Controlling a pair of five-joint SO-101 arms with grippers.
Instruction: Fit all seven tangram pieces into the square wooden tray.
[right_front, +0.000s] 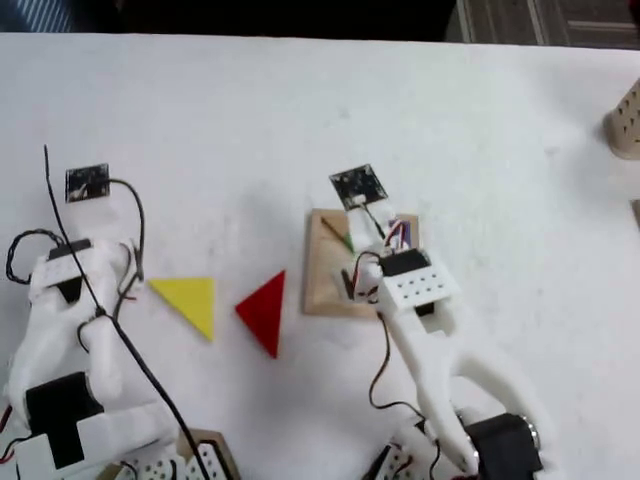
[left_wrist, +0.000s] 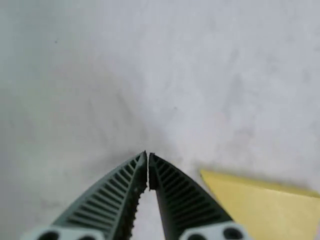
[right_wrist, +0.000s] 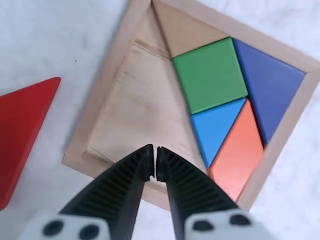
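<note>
The left arm (right_front: 70, 300) is sitting at the left side of the table (right_front: 220, 120). The left gripper (left_wrist: 148, 170) is hanging over bare tabletop with its fingers pressed together and nothing between them. Just beside it, the yellow triangle (right_front: 188, 298) is lying flat on the table, its corner showing near the fingertips in the left wrist view (left_wrist: 265, 210). Next along, the red triangle (right_front: 264, 310) is lying flat too, apart from the yellow one and near the tray.

The square wooden tray (right_front: 320, 300) is resting right of the red triangle, and the right arm (right_front: 430, 340) is reaching over it. The right gripper (right_wrist: 154, 162) is hovering above the tray's near rim, fingers closed and empty. Inside the tray, bare floor (right_wrist: 145, 105) is showing on the side toward the red triangle. Beyond that, a green square (right_wrist: 210, 75), a light blue triangle (right_wrist: 215, 130), an orange piece (right_wrist: 240, 150) and a dark blue triangle (right_wrist: 270, 85) are sitting edge to edge. A wood-coloured triangle (right_wrist: 187, 27) is touching the green square.
</note>
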